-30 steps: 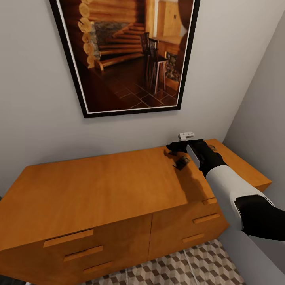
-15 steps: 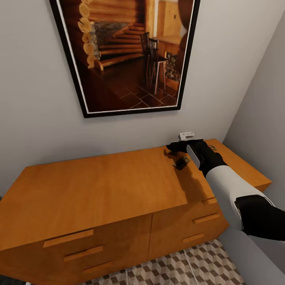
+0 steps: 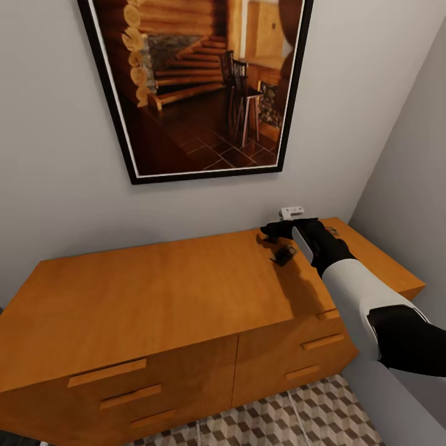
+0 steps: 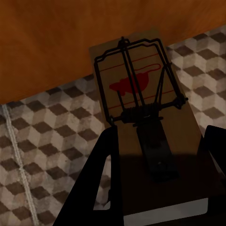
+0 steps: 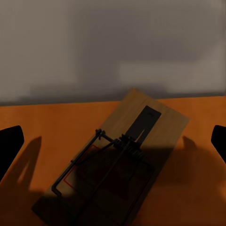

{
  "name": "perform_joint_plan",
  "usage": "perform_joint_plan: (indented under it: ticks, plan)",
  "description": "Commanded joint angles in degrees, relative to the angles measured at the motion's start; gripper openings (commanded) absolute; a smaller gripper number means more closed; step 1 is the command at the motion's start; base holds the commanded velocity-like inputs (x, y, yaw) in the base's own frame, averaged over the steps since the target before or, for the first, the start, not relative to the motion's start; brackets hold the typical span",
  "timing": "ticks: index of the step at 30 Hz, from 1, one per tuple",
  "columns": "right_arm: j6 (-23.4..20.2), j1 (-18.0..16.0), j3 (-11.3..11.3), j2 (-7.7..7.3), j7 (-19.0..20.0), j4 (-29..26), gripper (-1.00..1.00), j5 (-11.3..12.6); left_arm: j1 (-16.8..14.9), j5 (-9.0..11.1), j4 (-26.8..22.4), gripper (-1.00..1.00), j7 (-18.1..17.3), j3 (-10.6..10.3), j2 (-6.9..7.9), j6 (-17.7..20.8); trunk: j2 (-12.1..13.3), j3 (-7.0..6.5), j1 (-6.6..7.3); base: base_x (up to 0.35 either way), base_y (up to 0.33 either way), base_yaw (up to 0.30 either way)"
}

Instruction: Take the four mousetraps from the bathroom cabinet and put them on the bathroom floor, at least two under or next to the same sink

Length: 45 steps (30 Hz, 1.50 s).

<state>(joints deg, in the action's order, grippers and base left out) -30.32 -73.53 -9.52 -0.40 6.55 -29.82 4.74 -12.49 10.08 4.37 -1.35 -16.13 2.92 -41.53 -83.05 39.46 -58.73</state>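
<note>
Nothing is shifting between the earlier head views and now — the right arm is staying put, reaching over the far right end of the cabinet (image 3: 186, 291). Its right claw (image 3: 277, 237) is hovering spread wide, both dark fingertips (image 5: 10, 143) standing well apart either side of a mousetrap (image 5: 115, 169) lying flat on the orange top, near the wall. From the head camera another trap (image 3: 285, 254) is lying at about 7 o'clock of that claw. The left claw (image 4: 157, 176) is clenching a second mousetrap (image 4: 141, 108), holding it above the bathroom floor (image 4: 47, 155) — just beside the cabinet's front.
</note>
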Motion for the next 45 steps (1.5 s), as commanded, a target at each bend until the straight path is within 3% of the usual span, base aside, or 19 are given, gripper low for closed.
perform_joint_plan:
  ticks: [1, 19, 45]
  plan:
    - [-0.26, -0.04, -0.23, -0.04, -0.14, -0.06, 1.0, 0.47, -0.08, 0.55, 0.2, -1.0, -0.14, -0.48, -0.02, -0.31, -0.03, 0.05, 0.0, 0.0, 0.0, 0.0]
    - [-0.26, -0.04, -0.23, -0.04, -0.14, -0.04, 1.0, 0.49, -0.08, 0.55, 0.21, -1.0, -0.14, -0.48, -0.02, -0.31, -0.03, 0.13, 0.0, 0.0, 0.0, 0.0]
    - [-0.26, -0.04, -0.23, -0.04, -0.14, 0.03, 1.0, 0.45, -0.08, 0.55, 0.2, -1.0, -0.14, -0.48, -0.02, -0.31, -0.03, 1.49, 0.0, 0.0, 0.0, 0.0]
